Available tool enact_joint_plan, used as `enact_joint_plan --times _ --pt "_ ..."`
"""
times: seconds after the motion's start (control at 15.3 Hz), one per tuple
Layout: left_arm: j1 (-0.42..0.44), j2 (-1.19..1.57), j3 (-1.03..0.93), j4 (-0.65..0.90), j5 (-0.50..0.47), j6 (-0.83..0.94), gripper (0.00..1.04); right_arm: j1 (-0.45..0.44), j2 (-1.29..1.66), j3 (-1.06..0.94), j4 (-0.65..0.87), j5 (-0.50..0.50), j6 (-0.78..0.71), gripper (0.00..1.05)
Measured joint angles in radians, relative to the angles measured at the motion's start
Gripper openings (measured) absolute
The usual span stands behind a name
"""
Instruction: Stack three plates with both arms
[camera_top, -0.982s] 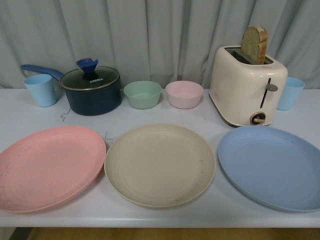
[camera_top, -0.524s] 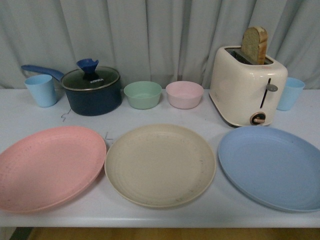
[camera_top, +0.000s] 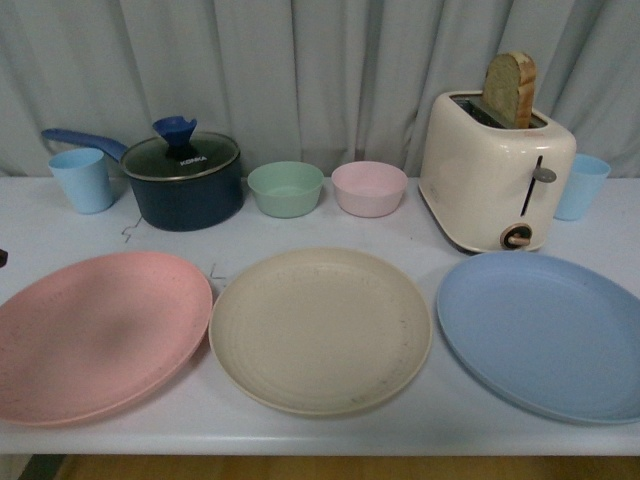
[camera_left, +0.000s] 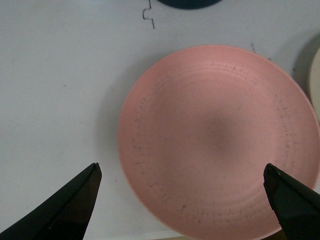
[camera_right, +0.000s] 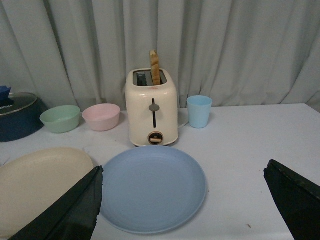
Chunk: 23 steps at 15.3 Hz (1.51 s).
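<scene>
Left tool jaws wide apart, nothing in them, hanging over the pink plate looking down at a slant; right tool also spread and empty, set back and looking across the blue plate; all three plates lie flat on the desk in one row along its front edge, pink on the robot's left, cream plate in the middle, blue on its right, nothing stacked yet; main risk as I see it: rims sit low on the desk, so a finger that misses the lip will shove the plate instead of lifting it, and pink and blue are both close enough to the front edge to slide off; pinch on a thin matte rim could let the plate tilt and drop; toaster just behind blue and pot behind pink limit approach from the back; both arms heading for the cream plate together could clash.
</scene>
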<state>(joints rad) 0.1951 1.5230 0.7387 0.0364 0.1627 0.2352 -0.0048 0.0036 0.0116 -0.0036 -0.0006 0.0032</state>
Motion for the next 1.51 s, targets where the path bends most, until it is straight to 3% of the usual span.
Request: enact_joint_plan --times 0.39,0.79,0.85,1.31,1.44,1.51 --pt "0.077 0.352 0.261 -0.055 0.060 0.036 0.98 0.000 0.000 0.000 0.000 0.000 0.000 0.98" --pt "0.117 0.541 0.339 -0.050 0.059 0.087 0.98 0.000 0.000 0.000 0.000 0.000 0.000 0.98" --pt "0.121 0.552 0.342 -0.042 0.059 0.088 0.94 0.000 0.000 0.000 0.000 0.000 0.000 0.98" --pt "0.129 0.608 0.356 -0.032 0.072 0.086 0.17 0.000 0.000 0.000 0.000 0.000 0.000 0.98" --pt "0.138 0.600 0.359 -0.031 0.105 0.063 0.04 0.000 0.000 0.000 0.000 0.000 0.000 0.98" --pt "0.141 0.591 0.358 -0.037 0.110 0.053 0.03 0.000 0.000 0.000 0.000 0.000 0.000 0.98"
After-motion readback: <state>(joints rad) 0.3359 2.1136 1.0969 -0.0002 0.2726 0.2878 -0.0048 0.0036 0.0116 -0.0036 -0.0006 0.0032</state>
